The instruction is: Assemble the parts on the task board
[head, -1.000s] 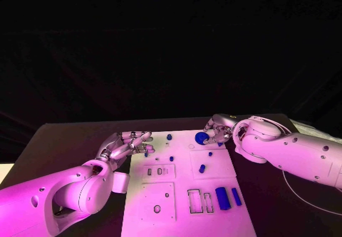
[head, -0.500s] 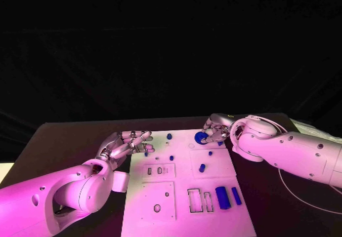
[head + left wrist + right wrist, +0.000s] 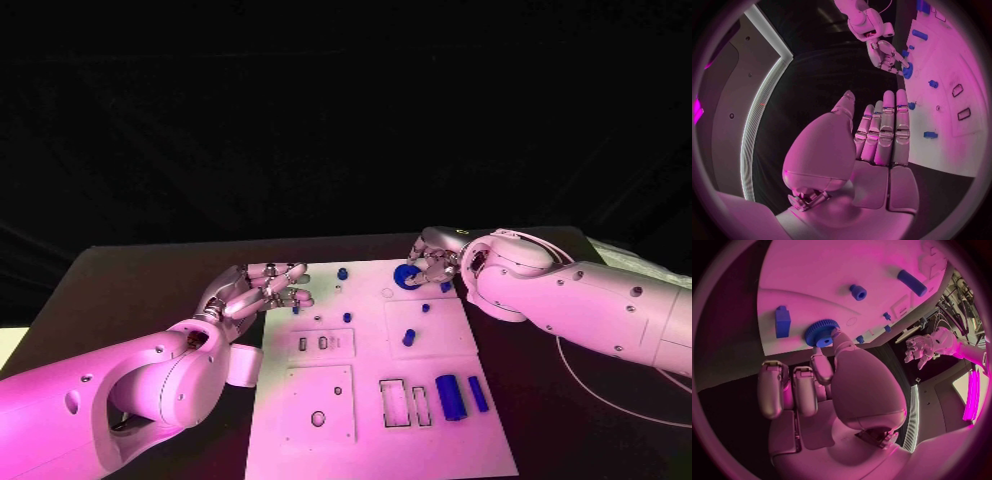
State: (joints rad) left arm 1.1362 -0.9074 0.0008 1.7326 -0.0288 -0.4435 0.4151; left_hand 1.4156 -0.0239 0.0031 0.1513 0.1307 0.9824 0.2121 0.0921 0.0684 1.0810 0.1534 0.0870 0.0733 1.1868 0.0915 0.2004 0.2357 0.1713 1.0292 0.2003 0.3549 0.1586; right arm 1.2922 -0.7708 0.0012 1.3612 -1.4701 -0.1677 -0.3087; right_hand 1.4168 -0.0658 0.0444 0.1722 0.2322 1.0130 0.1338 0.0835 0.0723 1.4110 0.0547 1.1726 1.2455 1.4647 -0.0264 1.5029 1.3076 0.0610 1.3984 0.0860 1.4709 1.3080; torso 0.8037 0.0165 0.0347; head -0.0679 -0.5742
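Meanwhile the right robot hand (image 3: 433, 262) pinches a blue gear (image 3: 408, 277) over the task board (image 3: 378, 400); nearby pegs (image 3: 408, 339) stand close. The left robot hand (image 3: 260, 290) hovers released beside it.

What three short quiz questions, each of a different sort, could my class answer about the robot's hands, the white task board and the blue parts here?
1. True or false: the left hand holds a blue part.
2. Multiple choice: what does the right hand pinch? A) the long blue bar B) the round blue toothed gear C) nothing
3. Fill in: the left hand hovers by the white task board's ____ edge, seen from the head camera.

Key:
1. False; its fingers are spread and hold nothing.
2. B; the fingertips close on the gear at the board's far edge.
3. Left.
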